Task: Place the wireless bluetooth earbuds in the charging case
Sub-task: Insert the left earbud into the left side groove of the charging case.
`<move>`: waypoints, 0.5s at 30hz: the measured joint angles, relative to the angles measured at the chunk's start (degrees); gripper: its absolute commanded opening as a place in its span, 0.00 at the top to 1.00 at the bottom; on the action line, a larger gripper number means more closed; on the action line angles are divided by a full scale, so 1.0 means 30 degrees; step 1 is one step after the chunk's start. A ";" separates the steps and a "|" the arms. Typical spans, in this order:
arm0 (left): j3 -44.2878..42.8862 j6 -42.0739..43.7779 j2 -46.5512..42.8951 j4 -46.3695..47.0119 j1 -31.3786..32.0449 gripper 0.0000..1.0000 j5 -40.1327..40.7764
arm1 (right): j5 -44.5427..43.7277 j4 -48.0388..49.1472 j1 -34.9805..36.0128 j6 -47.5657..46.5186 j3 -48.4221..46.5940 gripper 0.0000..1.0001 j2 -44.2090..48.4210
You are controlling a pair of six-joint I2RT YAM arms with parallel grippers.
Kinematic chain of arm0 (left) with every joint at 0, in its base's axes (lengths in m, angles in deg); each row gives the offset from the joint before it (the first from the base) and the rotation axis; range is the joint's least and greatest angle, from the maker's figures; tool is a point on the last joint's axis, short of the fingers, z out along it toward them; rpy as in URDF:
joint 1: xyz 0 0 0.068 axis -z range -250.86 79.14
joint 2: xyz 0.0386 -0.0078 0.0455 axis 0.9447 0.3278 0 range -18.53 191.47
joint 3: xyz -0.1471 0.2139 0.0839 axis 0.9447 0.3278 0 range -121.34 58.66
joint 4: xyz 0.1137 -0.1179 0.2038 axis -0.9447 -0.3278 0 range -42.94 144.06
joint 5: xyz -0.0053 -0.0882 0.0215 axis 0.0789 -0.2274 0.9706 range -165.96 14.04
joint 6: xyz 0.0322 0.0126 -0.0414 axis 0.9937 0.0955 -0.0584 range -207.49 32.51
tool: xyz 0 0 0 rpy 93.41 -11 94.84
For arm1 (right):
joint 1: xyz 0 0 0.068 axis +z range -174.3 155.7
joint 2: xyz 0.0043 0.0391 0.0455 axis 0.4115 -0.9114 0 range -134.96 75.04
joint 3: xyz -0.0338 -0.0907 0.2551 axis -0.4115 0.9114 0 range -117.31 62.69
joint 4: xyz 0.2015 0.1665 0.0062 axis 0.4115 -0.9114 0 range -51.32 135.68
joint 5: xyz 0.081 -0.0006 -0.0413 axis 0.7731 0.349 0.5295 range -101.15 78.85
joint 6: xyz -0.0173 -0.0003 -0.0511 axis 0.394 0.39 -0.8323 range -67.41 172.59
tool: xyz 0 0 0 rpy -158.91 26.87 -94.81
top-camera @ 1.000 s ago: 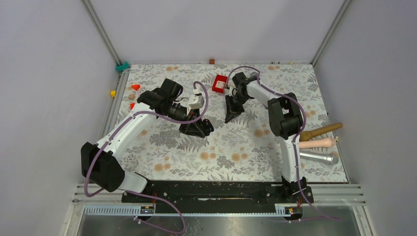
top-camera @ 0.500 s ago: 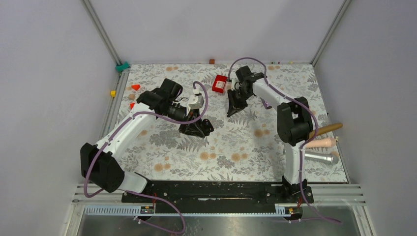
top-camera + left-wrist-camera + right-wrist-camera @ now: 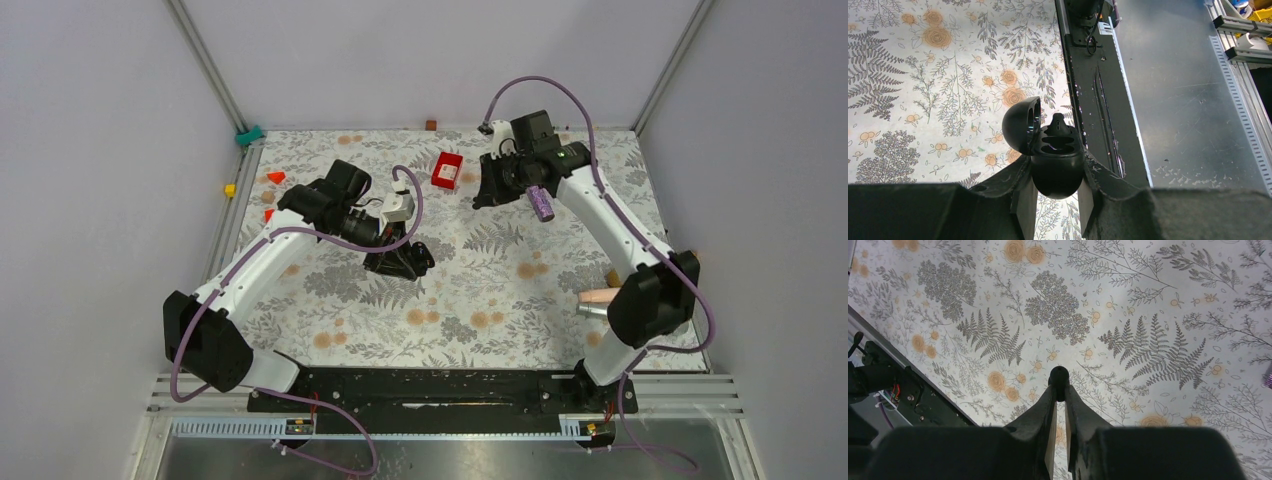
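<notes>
The charging case (image 3: 1055,150) is a glossy black oval clamshell. My left gripper (image 3: 1057,175) is shut on its body and holds it above the mat with the lid (image 3: 1020,124) open. Two hollow slots show inside. A small black bump (image 3: 1058,121) stands at the far rim; I cannot tell whether it is a bud. In the top view the case (image 3: 420,255) and left gripper (image 3: 398,262) are at mid-table. My right gripper (image 3: 1059,392) is shut on one tiny black earbud (image 3: 1059,375), high above the mat. In the top view it (image 3: 487,190) is at the back centre, apart from the case.
A red box (image 3: 447,170) lies at the back, left of the right gripper. A purple object (image 3: 540,203) lies under the right forearm. Pale handles (image 3: 597,296) show at the right edge, partly behind the right arm. Small red and yellow pieces (image 3: 274,177) lie at the back left.
My right arm has lifted off the mat and swung back and to the right with the earbud in its fingers. The left arm and the case have not moved.
</notes>
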 measured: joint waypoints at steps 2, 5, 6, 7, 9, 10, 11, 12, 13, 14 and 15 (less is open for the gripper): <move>0.0000 0.0000 -0.0007 0.0000 0.0000 1.00 0.0000 | 0.0007 0.0051 0.0000 -0.0182 0.0248 0.85 0.0838; 0.0000 0.0000 -0.0036 0.0000 0.0000 1.00 0.0000 | 0.0080 0.0066 0.0000 -0.0284 0.0670 0.85 0.2011; 0.0000 0.0000 -0.0066 0.0000 0.0000 1.00 0.0000 | 0.0102 0.0073 0.0000 -0.0291 0.0772 0.85 0.2310; 0.0000 0.0000 -0.0109 0.0000 0.0000 1.00 0.0000 | 0.0175 0.0138 0.0000 -0.0299 0.0940 0.85 0.2696; 0.0000 0.0000 -0.0168 0.0000 0.0000 1.00 0.0000 | 0.0430 0.0219 0.0000 -0.0291 0.1217 0.85 0.3373; 0.0000 0.0000 -0.0175 0.0000 0.0000 1.00 0.0000 | 0.0605 0.0270 0.0000 -0.0291 0.1384 0.85 0.3774; 0.0000 0.0000 -0.0182 0.0000 0.0000 1.00 0.0000 | 0.0750 0.0321 0.0007 -0.0291 0.1486 0.85 0.4116; 0.0000 0.0000 -0.0182 0.0000 0.0000 1.00 0.0000 | 0.0933 0.0364 0.0007 -0.0291 0.1552 0.85 0.4357; 0.0000 0.0000 -0.0182 0.0000 0.0000 1.00 0.0000 | 0.1115 0.0372 0.0007 -0.0284 0.1574 0.85 0.4597; 0.0000 0.0000 -0.0182 0.0000 0.0000 1.00 0.0000 | 0.1362 0.0488 0.0007 -0.0291 0.1632 0.85 0.4823; 0.0000 0.0000 -0.0182 0.0000 0.0000 1.00 0.0000 | 0.1610 0.0576 0.0015 -0.0291 0.1683 0.85 0.5034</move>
